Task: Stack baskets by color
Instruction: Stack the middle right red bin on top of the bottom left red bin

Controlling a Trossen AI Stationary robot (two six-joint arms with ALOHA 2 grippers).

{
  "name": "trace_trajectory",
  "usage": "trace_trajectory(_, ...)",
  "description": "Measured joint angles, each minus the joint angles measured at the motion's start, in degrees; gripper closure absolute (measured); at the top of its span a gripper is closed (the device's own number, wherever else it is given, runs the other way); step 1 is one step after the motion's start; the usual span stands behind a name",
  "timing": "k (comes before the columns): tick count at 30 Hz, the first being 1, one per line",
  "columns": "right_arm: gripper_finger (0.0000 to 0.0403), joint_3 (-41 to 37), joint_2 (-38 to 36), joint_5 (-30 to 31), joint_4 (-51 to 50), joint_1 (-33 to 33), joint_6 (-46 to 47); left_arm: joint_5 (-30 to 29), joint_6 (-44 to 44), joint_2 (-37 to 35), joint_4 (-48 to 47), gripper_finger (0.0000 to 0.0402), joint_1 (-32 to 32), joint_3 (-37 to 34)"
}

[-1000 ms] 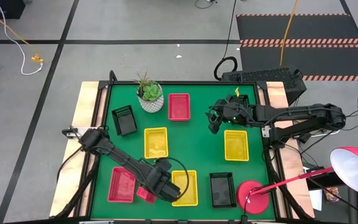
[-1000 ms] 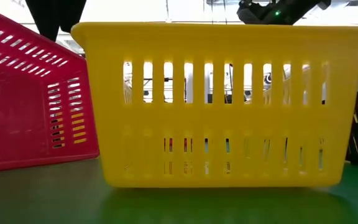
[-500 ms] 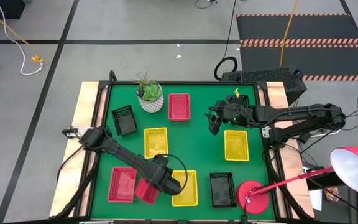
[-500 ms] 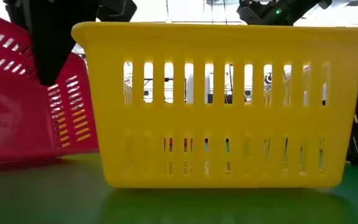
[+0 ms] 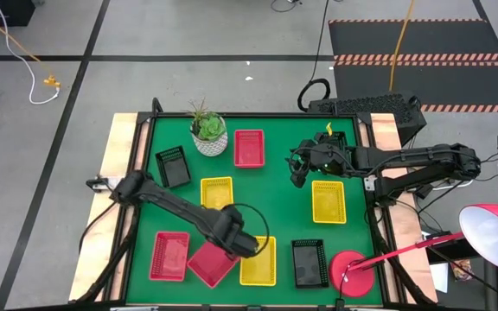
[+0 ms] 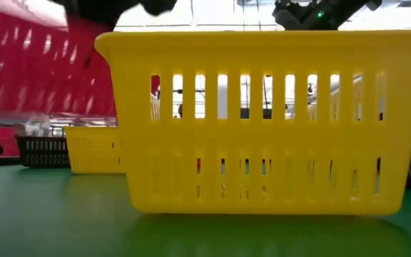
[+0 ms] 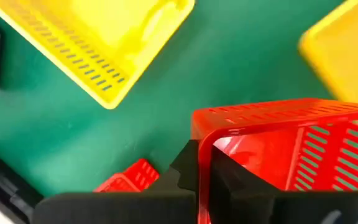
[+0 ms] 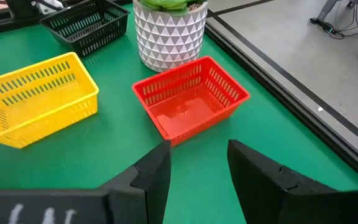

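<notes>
held red basket (image 5: pixel 212 263): front of table, between the flat red basket (image 5: pixel 169 256) and the front yellow basket (image 5: pixel 258 260); lifted and tilted, long axis skewed diagonally against the table edges, unlike its neighbours
left pincer (image 5: pixel 239 245): clenched on the held red basket's wall; in the wrist view the red rim (image 7: pixel 253 121) runs between the dark fingers (image 7: pixel 185 168), basket body extending away from the pincer
grip side: pincer sits at the basket's corner nearest the front yellow basket, basket hangs off it toward the flat red basket
low view: held red basket (image 6: pixel 45 68) blurred, off the table, upper left beside the front yellow basket (image 6: pixel 266 121)
right pincer (image 5: pixel 298 167): hovers over the back right of the table, near the right yellow basket (image 5: pixel 328 201); fingers (image 8: pixel 157 174) apart, nothing between them
back red basket (image 5: pixel 249 148): long axis front-to-back, just beside the white plant pot (image 5: pixel 209 136); ahead of the right pincer in its wrist view (image 8: pixel 190 99)
others: middle yellow basket (image 5: pixel 217 193); black basket back left (image 5: pixel 173 166); black basket front right (image 5: pixel 309 263)
</notes>
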Motion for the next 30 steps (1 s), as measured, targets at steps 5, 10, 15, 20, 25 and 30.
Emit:
trace_trajectory(5,0.0250,0.00,0.00,-0.57,-0.52,0.00,0.02,-2.80,-1.83,-7.17,-0.08,0.0397,0.16,0.13)
trace_trajectory(10,0.0250,0.00,0.00,-3.83,-1.21,0.00,0.07,-4.05,-7.30,-16.15,-0.09,0.0398,-1.78,-5.33)
trace_trajectory(15,0.0250,0.00,0.00,-6.47,-1.82,0.02,0.66,-3.77,-18.58,-26.01,-0.31,0.0399,-5.29,-16.38)
trace_trajectory(20,0.0250,0.00,0.00,-7.51,-1.81,0.02,1.06,-3.06,-29.05,-32.41,0.63,0.0399,-10.71,-25.29)
trace_trajectory(25,0.0250,0.00,0.00,-7.52,-1.80,0.02,0.92,-2.18,-39.10,-37.58,5.80,0.0396,-15.90,-33.98)
trace_trajectory(30,0.0250,0.00,0.00,-7.52,-2.00,0.02,0.96,-0.02,-45.36,-39.76,8.52,0.0398,-18.24,-41.59)
